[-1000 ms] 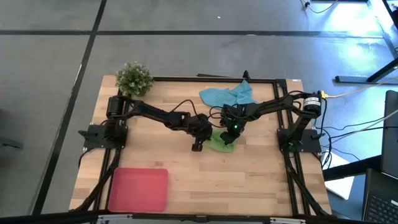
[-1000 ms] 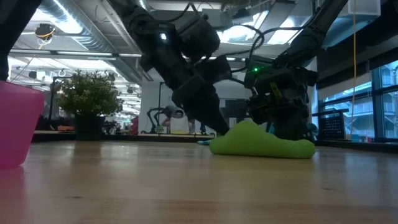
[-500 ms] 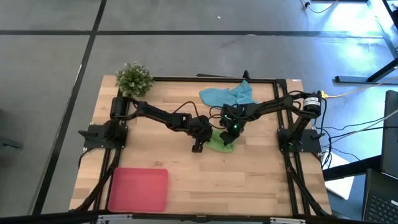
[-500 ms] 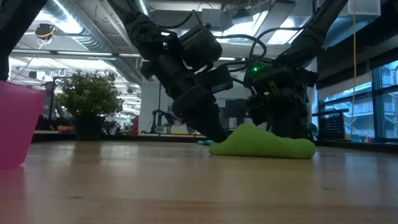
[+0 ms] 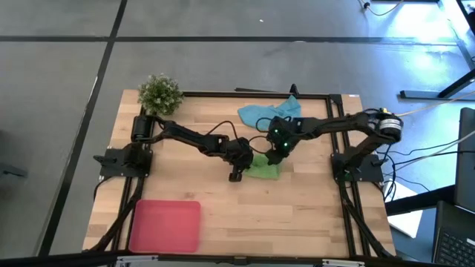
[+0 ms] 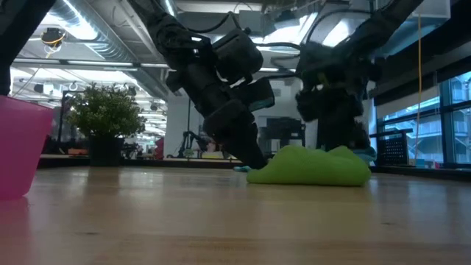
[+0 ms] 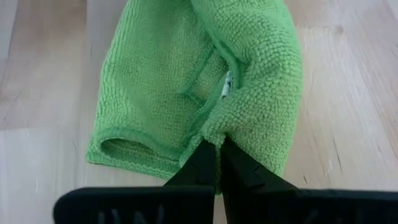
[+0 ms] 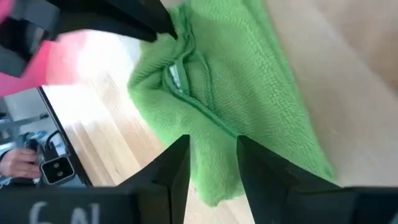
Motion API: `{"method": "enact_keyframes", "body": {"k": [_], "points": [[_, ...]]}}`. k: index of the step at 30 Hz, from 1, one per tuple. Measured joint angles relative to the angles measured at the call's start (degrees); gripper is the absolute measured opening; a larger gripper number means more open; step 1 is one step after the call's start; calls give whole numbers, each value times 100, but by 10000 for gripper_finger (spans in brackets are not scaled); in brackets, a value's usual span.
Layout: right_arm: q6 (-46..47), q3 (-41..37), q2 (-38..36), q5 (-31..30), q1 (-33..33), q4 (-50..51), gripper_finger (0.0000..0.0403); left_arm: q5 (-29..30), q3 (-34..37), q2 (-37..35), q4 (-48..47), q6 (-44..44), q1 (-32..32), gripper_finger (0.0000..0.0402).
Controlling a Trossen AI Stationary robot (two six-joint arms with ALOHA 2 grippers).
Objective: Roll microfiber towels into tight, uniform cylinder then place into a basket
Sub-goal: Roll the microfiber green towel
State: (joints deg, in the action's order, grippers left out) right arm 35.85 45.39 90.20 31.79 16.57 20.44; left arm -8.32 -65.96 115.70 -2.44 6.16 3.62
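The lime green towel (image 5: 263,167) lies bunched and partly folded on the wooden table near its middle, also seen in the low view (image 6: 313,168). My left gripper (image 5: 247,165) is shut, with its tips at the towel's left end (image 6: 254,171). My right gripper (image 8: 213,163) hangs open just above the towel's right part, clear of it. The light blue towel (image 5: 273,113) lies crumpled at the far edge. The basket (image 5: 165,225), a pinkish-red tray, sits at the near left. My left gripper presses its shut fingertips (image 7: 208,163) into a folded hem of the green towel (image 7: 214,132) at its left end. The fingers slant down from the table's left. The towel lies on the table; whether any cloth sits between the tips cannot be told.
A small green plant (image 5: 159,93) stands at the far left corner. A black frame rail (image 5: 223,93) runs around the table. Bare wood lies between the green towel and the basket (image 6: 18,147).
My right gripper has let go of the green towel, risen off it and drawn slightly toward the far edge. The towel's right end, low and flat before, now stands in a higher rounded hump. The towel's left end stays under my left gripper.
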Motion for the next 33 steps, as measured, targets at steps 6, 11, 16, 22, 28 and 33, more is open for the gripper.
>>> {"method": "enact_keyframes", "body": {"k": [6,11,16,22,28,33], "points": [[-343,0,-775,-529,-276,230,133,-20,-4,-4,-153,-304,13,0],[-1055,7,-921,-938,-777,-405,133,-17,5,0,-119,-306,13,0],[-1607,11,-525,-1405,-934,-666,133,-22,9,2,-109,-306,11,0],[-2594,11,71,-1132,-939,-711,133,-31,12,4,-109,-306,11,0],[-2858,11,198,-276,-934,-704,133,-32,12,4,-109,-298,11,0],[-2854,13,198,-91,-991,-171,133,-35,12,4,-107,-304,13,0]]}}
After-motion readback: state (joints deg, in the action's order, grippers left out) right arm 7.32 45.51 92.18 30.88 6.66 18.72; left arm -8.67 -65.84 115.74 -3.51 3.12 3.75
